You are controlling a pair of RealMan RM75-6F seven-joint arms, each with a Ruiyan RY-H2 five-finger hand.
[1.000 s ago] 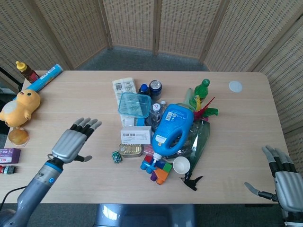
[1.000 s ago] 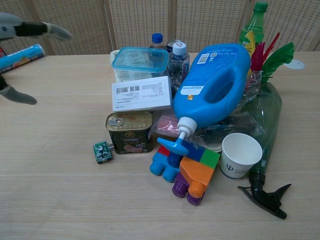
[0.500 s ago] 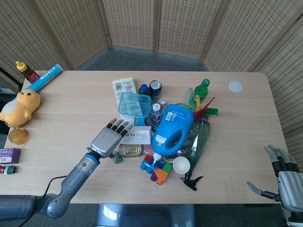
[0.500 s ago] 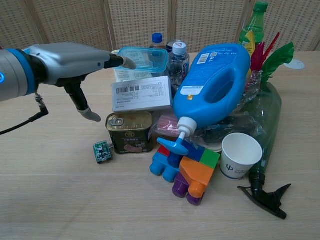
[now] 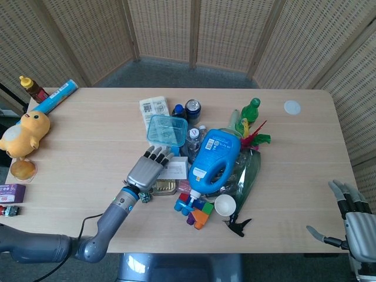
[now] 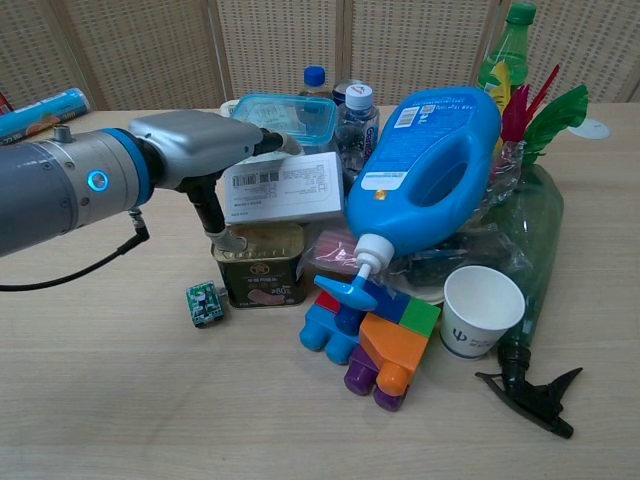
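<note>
My left hand [image 5: 148,169] hovers over the left side of the pile with its fingers apart and nothing in it. In the chest view the left hand [image 6: 205,150] stretches its fingers [image 6: 280,143] over the top edge of a white labelled box [image 6: 283,187]. Its thumb hangs down by the rim of a gold tin can [image 6: 260,265]. A small green item [image 6: 203,303] lies just below the hand. A big blue detergent bottle [image 5: 216,158] lies to the right of the box. My right hand [image 5: 352,223] is open at the table's near right edge, far from everything.
The pile also holds a clear tub with a blue lid [image 5: 167,129], toy blocks [image 5: 197,210], a paper cup [image 5: 225,205], a green spray bottle [image 5: 247,170] and small bottles. At the far left are a yellow plush animal, a sauce bottle [image 5: 33,88] and a blue tube [image 5: 57,96].
My left hand has swept right from the bare table into the pile, now reaching over the white box and tin can. The right hand has stayed put.
</note>
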